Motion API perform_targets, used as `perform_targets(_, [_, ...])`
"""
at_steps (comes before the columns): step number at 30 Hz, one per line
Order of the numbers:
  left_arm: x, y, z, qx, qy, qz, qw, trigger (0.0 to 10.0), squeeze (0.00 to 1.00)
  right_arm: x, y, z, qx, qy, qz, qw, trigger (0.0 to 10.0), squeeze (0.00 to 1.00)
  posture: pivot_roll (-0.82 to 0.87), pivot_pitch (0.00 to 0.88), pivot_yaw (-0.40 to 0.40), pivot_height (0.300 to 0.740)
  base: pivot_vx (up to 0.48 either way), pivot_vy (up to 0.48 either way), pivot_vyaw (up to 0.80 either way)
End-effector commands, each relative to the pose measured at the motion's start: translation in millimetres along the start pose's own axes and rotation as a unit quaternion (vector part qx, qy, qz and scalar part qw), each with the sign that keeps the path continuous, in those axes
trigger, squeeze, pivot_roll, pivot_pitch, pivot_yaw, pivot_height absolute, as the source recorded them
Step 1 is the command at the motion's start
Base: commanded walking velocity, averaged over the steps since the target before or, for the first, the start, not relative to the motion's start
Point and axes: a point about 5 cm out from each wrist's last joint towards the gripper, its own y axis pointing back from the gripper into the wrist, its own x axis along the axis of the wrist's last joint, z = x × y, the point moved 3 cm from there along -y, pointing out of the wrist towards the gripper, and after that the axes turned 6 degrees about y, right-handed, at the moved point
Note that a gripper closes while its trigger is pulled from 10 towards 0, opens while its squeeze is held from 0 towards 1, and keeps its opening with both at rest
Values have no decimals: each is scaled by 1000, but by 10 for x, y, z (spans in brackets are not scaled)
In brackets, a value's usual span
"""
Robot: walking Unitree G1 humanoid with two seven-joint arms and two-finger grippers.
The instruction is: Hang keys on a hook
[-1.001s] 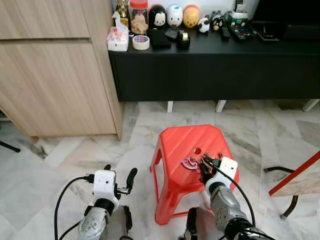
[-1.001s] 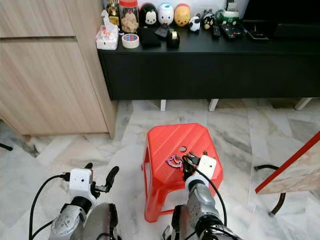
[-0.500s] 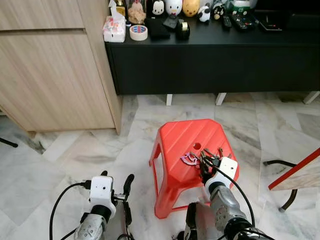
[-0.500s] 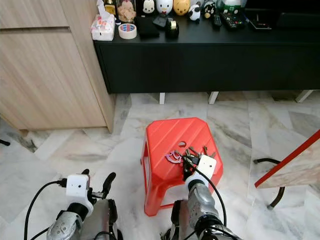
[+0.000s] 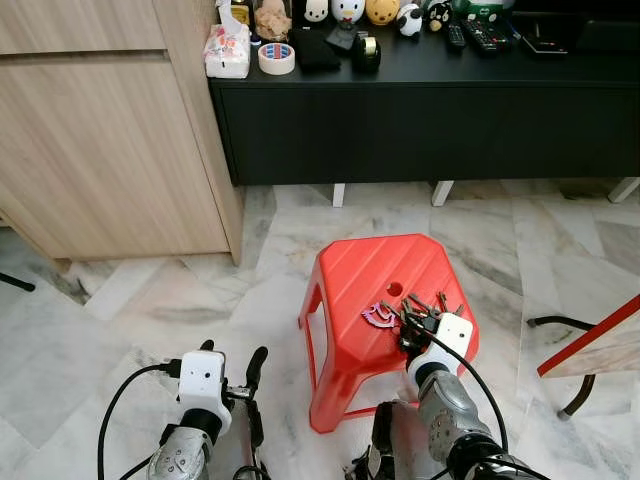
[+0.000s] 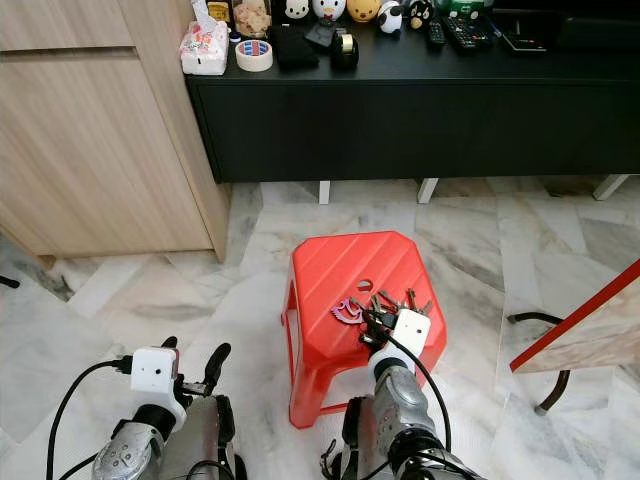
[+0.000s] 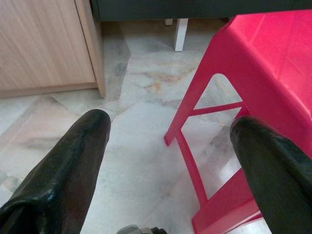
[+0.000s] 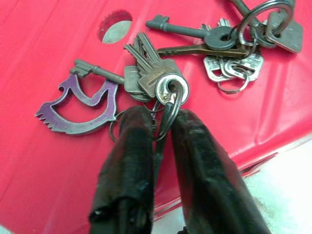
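you're looking down at a pale marble floor (image 5: 150,310) with grey veining. to your left stands a light wooden cabinet (image 5: 100,140), and beside it a long black sideboard (image 5: 420,110) on short white legs runs across the far side (its top is crowded with figurines, a roll of tape (image 5: 277,57), a tissue pack (image 5: 228,50) and remote controls). a red plastic stool (image 5: 385,300) sits on the floor in front of you. at the right edge there's a red-edged board (image 5: 600,345).
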Motion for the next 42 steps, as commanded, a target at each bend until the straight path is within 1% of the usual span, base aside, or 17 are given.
perform_targets(1, [-46, 19, 29, -2, -7, -13, 1000, 10000, 0, -13, 7, -15, 4, 5, 2, 1000, 0, 0, 145, 182, -68, 585, 0, 0, 0])
perform_targets(7, [-53, 23, 34, -1, -8, -13, 1000, 10000, 0, -52, 20, -49, 13, 21, -1, 1000, 0, 0, 144, 179, -70, 585, 0, 0, 0])
perform_targets(14, [-33, -18, 25, 2, -8, -9, 1000, 10000, 0, -6, 12, -57, 13, 20, 11, 1000, 0, 0, 142, 173, -72, 585, 0, 0, 0])
perform_targets(16, [-27, -34, 24, 2, -9, -7, 1000, 10000, 0, 53, 2, -69, 15, 23, 23, 999, 0, 0, 137, 164, -75, 585, 0, 0, 0])
perform_targets(17, [-23, -53, 23, 3, -9, -6, 1000, 10000, 0, 130, -6, -83, 16, 27, 42, 999, 0, 0, 133, 155, -77, 585, 0, 0, 0])
perform_targets(18, [-23, -53, 23, 3, -9, -6, 1000, 10000, 0, 130, -6, -83, 16, 27, 42, 999, 0, 0, 133, 155, -77, 585, 0, 0, 0])
perform_targets(21, [-12, -116, 24, 7, -8, -1, 1000, 10000, 0, 272, 0, -81, 15, 47, 83, 995, 0, 0, 125, 136, -84, 585, 0, 0, 0])
perform_targets(22, [-12, -116, 24, 7, -8, -1, 1000, 10000, 0, 272, 0, -81, 15, 47, 83, 995, 0, 0, 125, 136, -84, 585, 0, 0, 0])
perform_targets(23, [-6, -132, 23, 8, -8, 0, 1000, 10000, 0, 306, 8, -68, 13, 48, 94, 994, 1569, 0, 122, 130, -86, 585, 0, 0, 0])
perform_targets(24, [-5, -147, 25, 9, -8, 0, 1000, 10000, 0, 341, 15, -73, 18, 54, 106, 993, 4980, 0, 118, 119, -90, 585, 0, 0, 0])
perform_targets(25, [-4, -162, 26, 9, -8, 1, 1000, 10000, 0, 378, 28, -79, 23, 64, 120, 990, 7686, 0, 116, 116, -90, 585, 0, 0, 0])
perform_targets(26, [-5, -183, 28, 10, -7, 1, 1000, 10000, 0, 415, 43, -84, 27, 71, 135, 988, 10000, 0, 110, 109, -90, 585, 0, 0, 0])
perform_targets(29, [-10, -208, 13, 14, -6, 2, 1000, 10000, 0, 415, 49, -69, 26, 63, 135, 988, 10000, 0, 103, 97, -92, 585, 0, 0, 0])
perform_targets(32, [-9, -218, -30, 20, -5, 3, 1000, 10000, 0, 461, 74, -74, 34, 60, 153, 986, 10000, 0, 100, 88, -93, 585, 0, 0, 0])
perform_targets(34, [-10, -216, -138, 35, -5, 3, 999, 10000, 0, 520, 113, -52, 32, 62, 173, 982, 10000, 0, 95, 81, -96, 585, 0, 0, 0])
perform_targets(38, [-64, -206, -255, 55, -3, -5, 998, 10000, 0, 553, 168, -37, 33, 64, 191, 979, 10000, 0, 85, 75, -99, 585, 0, 0, 0])
perform_targets(42, [-151, -195, -364, 72, -8, -20, 997, 10000, 0, 563, 180, -34, 34, 59, 196, 978, 10000, 0, 77, 69, -102, 609, 0, 0, 0])
